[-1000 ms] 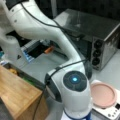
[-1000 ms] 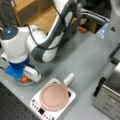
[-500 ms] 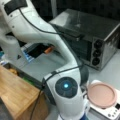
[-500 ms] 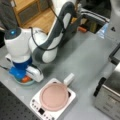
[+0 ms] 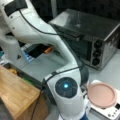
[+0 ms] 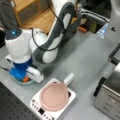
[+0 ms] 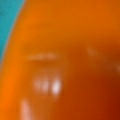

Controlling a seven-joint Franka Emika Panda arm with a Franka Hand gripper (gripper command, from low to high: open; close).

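Wrist view fills with an orange object (image 7: 70,62) as the claw (image 6: 25,79), its grip impossible to judge, sits low in a blue bowl (image 6: 15,75), lower left, beside the pink-lidded cooker (image 6: 53,96).

The gripper (image 6: 25,78) sits low in the blue bowl (image 6: 17,79) in a front view, its fingertips hidden behind the arm's own bulk — how the jaws stand cannot be told. The wrist view fills with a blurred orange object (image 7: 70,65); its outline runs off every edge but the left, where teal shows.
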